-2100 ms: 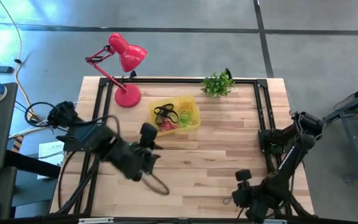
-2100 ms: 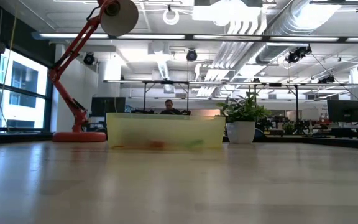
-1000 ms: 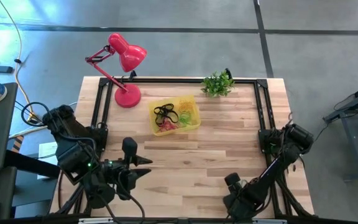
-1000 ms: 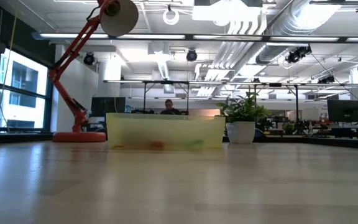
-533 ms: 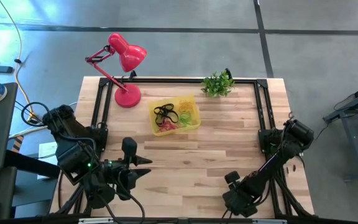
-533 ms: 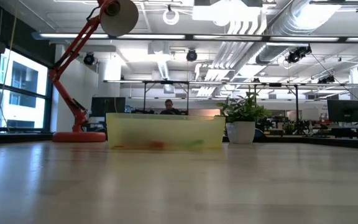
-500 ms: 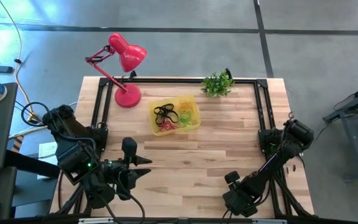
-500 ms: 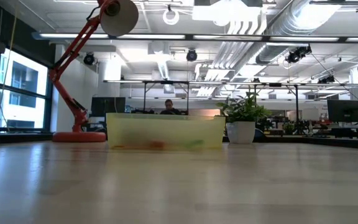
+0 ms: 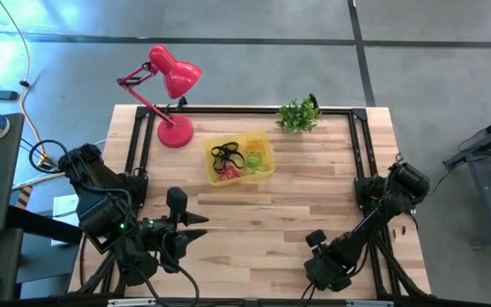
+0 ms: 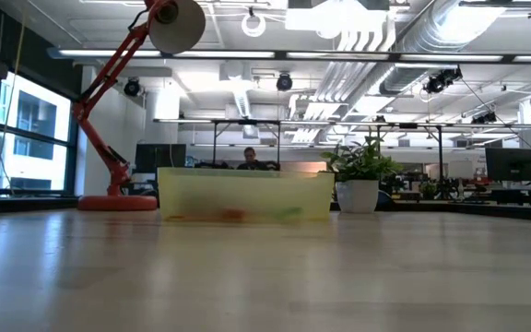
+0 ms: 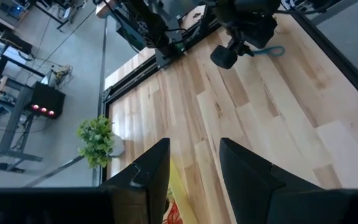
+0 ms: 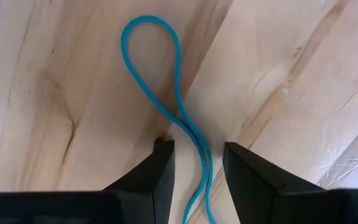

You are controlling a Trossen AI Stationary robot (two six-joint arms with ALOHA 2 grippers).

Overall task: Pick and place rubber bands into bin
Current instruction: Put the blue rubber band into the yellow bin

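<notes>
Two dark arms hang over a pale wooden plank table (image 9: 314,188), seen from above. Taking the table's middle as the dial, the left arm sits folded at 8 o'clock, and its left gripper (image 9: 198,225) points toward 3 o'clock. Its fingers stand moderately apart with nothing between them and only bare planks beyond. The right arm reaches down to 5 o'clock by the near edge, where the right gripper (image 12: 197,146) is lowered onto the wood. Its two fingertips (image 12: 163,152) are set narrowly apart on either side of a thin teal rubber band (image 12: 180,119). That band lies flat on the boards and runs through the gap, touched by neither finger as far as can be seen.

A red jointed desk lamp (image 9: 175,77) stands at 10 o'clock and a small green potted plant (image 9: 298,115) at 1 o'clock. The shallow translucent yellow plastic bin (image 9: 258,141) rests near 12 o'clock, between lamp and plant. Inside it lies a tangle of rubber bands (image 9: 228,158), black, red and green, well apart from both grippers
</notes>
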